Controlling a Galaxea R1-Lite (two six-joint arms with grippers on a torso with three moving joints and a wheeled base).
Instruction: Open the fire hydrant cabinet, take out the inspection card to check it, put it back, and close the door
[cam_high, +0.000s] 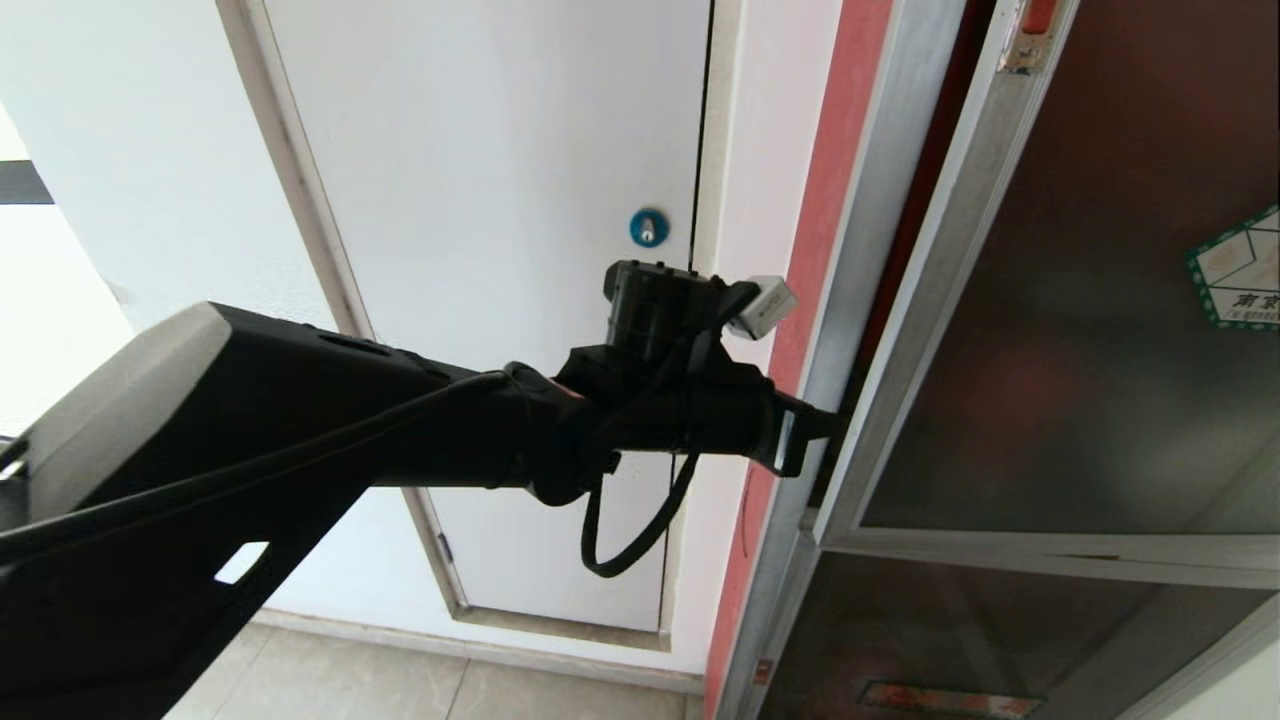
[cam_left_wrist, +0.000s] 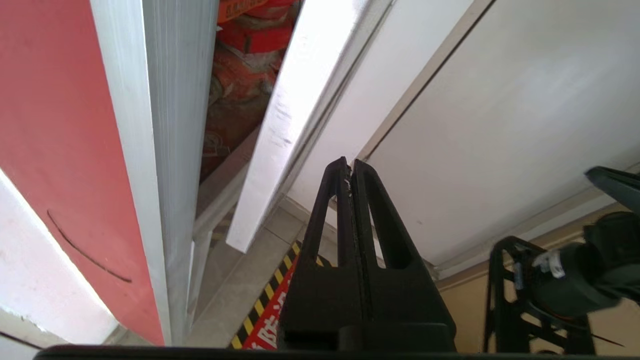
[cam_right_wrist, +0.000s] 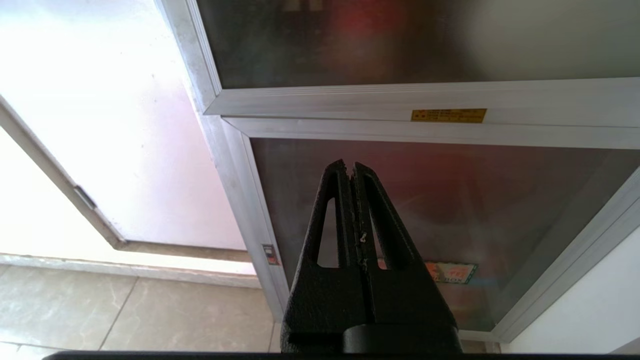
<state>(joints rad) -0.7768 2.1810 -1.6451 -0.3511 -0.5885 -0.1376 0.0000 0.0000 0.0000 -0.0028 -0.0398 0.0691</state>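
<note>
we extend our left arm across the head view toward the fire hydrant cabinet (cam_high: 880, 250), whose silver aluminium frame stands right of a red wall strip (cam_high: 810, 250). the left gripper (cam_high: 825, 425) is clenched, its two fingers (cam_left_wrist: 345, 200) pressed together with nothing between them, and its tip sits at the gap between the cabinet frame and the door (cam_high: 1090, 330). the door, a dark tinted glass panel in a silver frame, stands slightly ajar; its free edge is apart from the frame, and red contents (cam_left_wrist: 240, 75) show through the gap in the left wrist view. a green-bordered white sticker (cam_high: 1240, 270) is on the glass, and a small red latch (cam_high: 1038, 15) sits at the door edge near the top. left of the cabinet is a plain white panel (cam_high: 500, 200) with a blue round lock (cam_high: 647, 227). the right gripper (cam_right_wrist: 350, 172) is clenched and empty, facing the lower dark glass panel (cam_right_wrist: 450, 200). the inspection card is not visible.
</note>
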